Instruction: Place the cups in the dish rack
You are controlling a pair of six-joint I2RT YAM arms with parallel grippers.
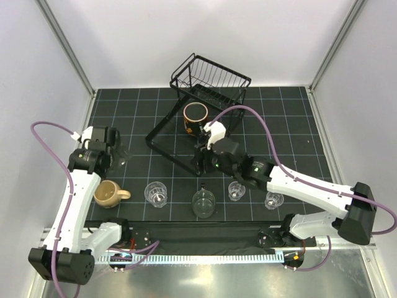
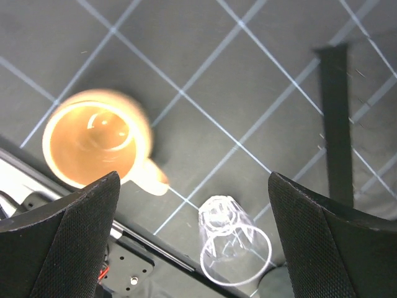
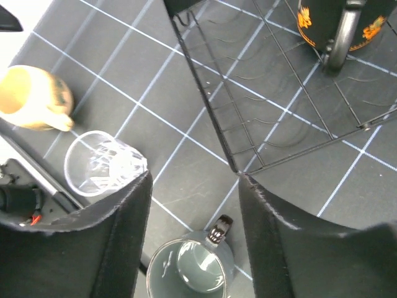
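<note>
The black wire dish rack (image 1: pixel 212 79) stands at the back, with its flat lower frame (image 1: pixel 162 149) in front. A dark brown-rimmed mug (image 1: pixel 195 117) sits on the frame; it also shows in the right wrist view (image 3: pixel 338 25). A beige mug (image 1: pixel 108 194), three clear tumblers (image 1: pixel 156 193) (image 1: pixel 236 190) (image 1: pixel 273 200) and a grey mug (image 1: pixel 203 203) stand along the near edge. My left gripper (image 1: pixel 118 154) is open and empty, above the beige mug (image 2: pixel 93 139) and a tumbler (image 2: pixel 236 239). My right gripper (image 1: pixel 200 164) is open and empty, above the grey mug (image 3: pixel 189 270) by the frame's corner (image 3: pixel 239 171).
The black gridded mat ends in a metal rail (image 1: pixel 205 254) at the near side. Grey walls stand at the left, right and back. A dark bar (image 2: pixel 335 124) crosses the left wrist view. A tumbler (image 3: pixel 99 162) and the beige mug (image 3: pixel 31 98) lie left of my right fingers.
</note>
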